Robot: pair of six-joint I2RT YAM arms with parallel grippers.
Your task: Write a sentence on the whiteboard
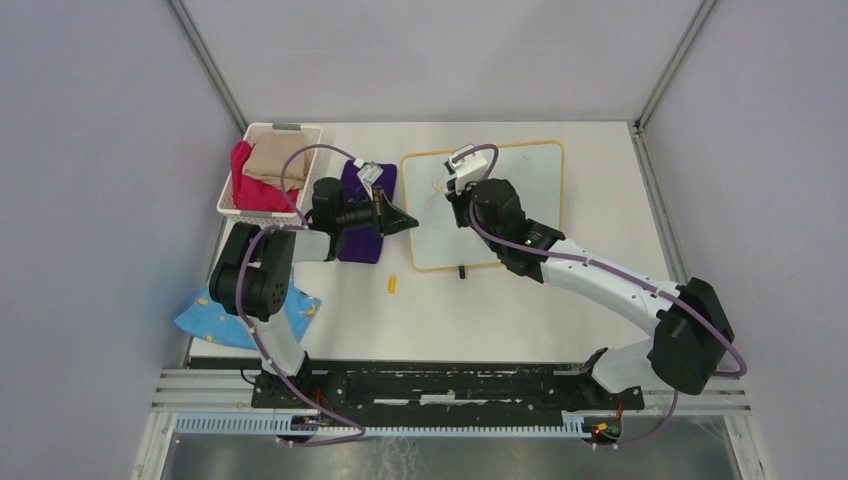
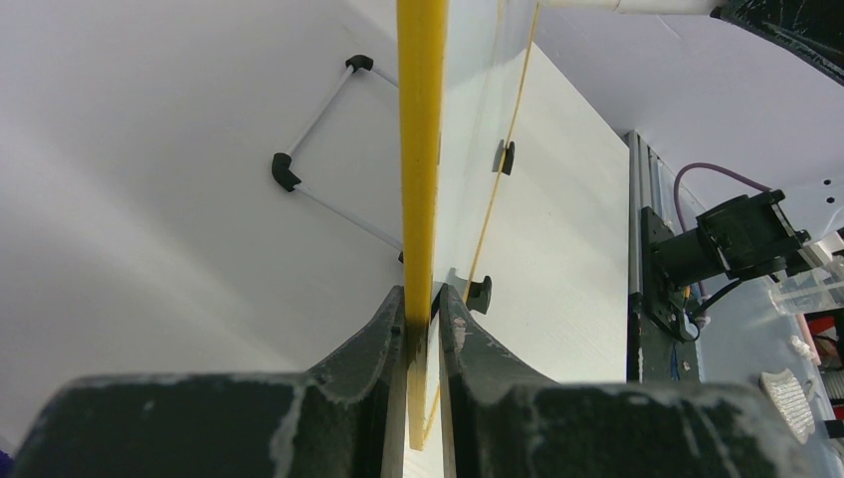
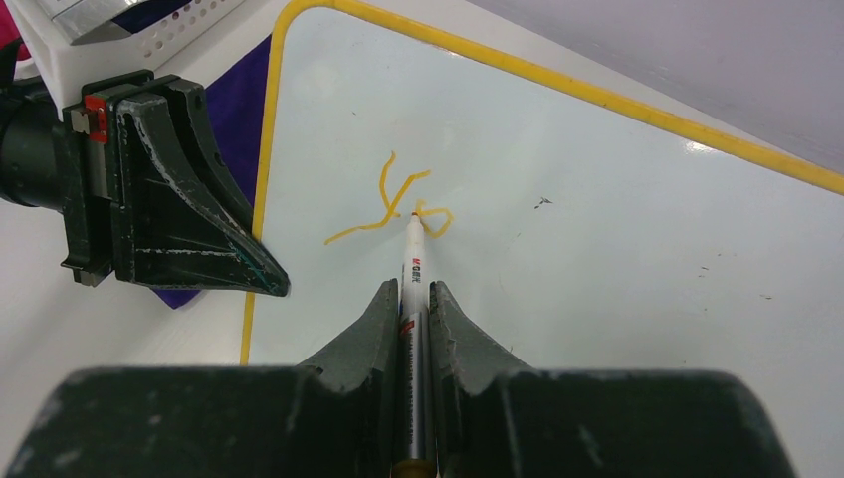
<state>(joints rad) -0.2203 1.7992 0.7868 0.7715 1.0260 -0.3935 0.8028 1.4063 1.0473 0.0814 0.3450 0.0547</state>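
Observation:
The whiteboard (image 1: 520, 190), white with a yellow frame, stands propped up on the table. My left gripper (image 1: 408, 222) is shut on its left edge; the left wrist view shows the yellow frame (image 2: 421, 149) pinched between the jaws. My right gripper (image 3: 414, 289) is shut on a white marker (image 3: 414, 269) whose tip touches the board (image 3: 597, 219). Of the sentence, only an orange "y" and the start of an "o" (image 3: 398, 204) show on the upper left of the board. In the top view my right gripper (image 1: 462, 190) hovers over that spot.
A white basket (image 1: 262, 130) with red and tan cloths stands at back left. A purple cloth (image 1: 362, 245) lies under the left gripper. An orange marker cap (image 1: 392, 284) lies on the table by the board's front corner. A blue cloth (image 1: 205, 318) lies front left.

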